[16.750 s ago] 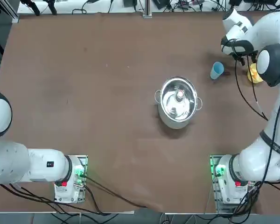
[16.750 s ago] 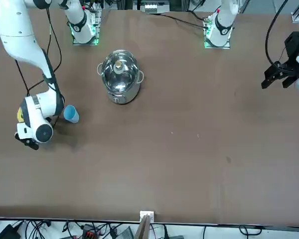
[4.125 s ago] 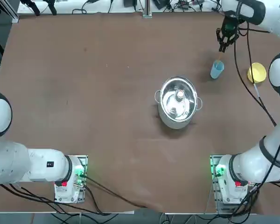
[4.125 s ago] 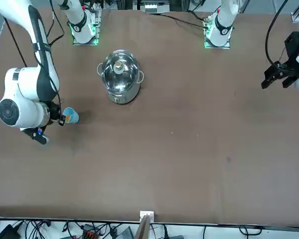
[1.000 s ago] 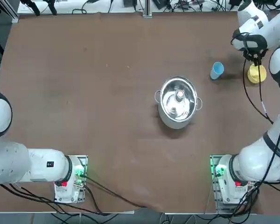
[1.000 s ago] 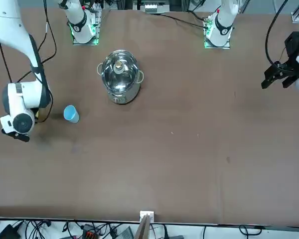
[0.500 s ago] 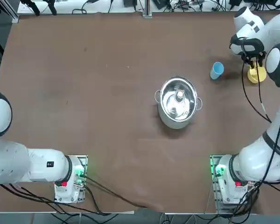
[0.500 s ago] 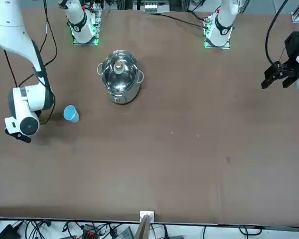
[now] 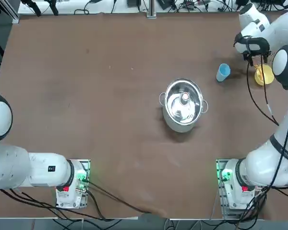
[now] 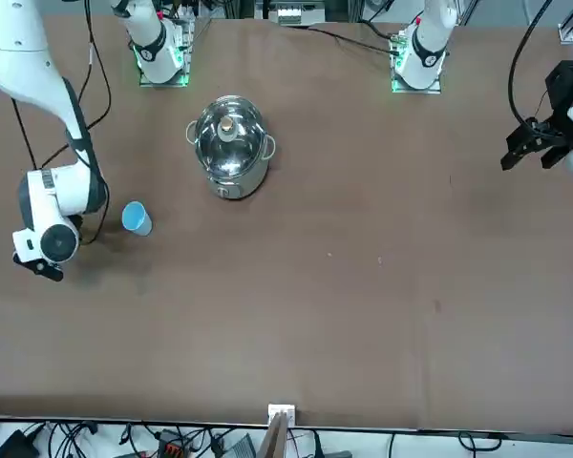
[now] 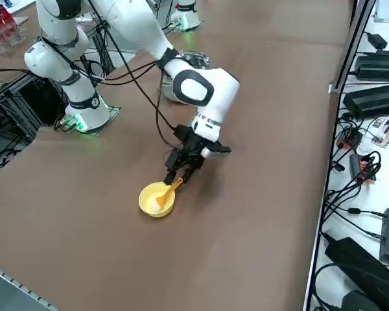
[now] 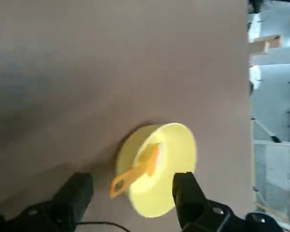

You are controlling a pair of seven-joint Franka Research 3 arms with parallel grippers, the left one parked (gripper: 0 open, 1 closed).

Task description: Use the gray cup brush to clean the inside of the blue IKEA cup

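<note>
Since a second ago the right gripper (image 12: pixel 130 195) has opened further: its two black fingers (image 12: pixel 73 195), then already partly open over the small yellow bowl (image 12: pixel 171 159), now stand wide apart and hold nothing. Four seconds back that gripper hung beyond the small light-blue plastic tumbler (image 9: pixel 222 72); it now sits over the bowl at the table's far right corner.

From the wrist camera the slim brush with the orange-tan handle (image 12: pixel 135 171) lies slanted in the yellow bowl, its paler end down inside and the handle's ringed tip poking out over the rim, between the spread fingers but not touched by either. From the right side the gripper (image 11: pixel 179 167) hangs just above the brush (image 11: pixel 168 189), and the bowl (image 11: pixel 149 206) rests on the brown table (image 11: pixel 259 194).

Seen from above, the blue tumbler stands upright on the table just beside the gripper (image 9: pixel 253 58), apart from the bowl (image 9: pixel 266 76) and in the same spot as in every earlier view. A round polished steel pot (image 9: pixel 183 106) with two side handles sits well apart near the table's middle, also unmoved. Black cable loops from the wrist across the bowl in the overhead view
</note>
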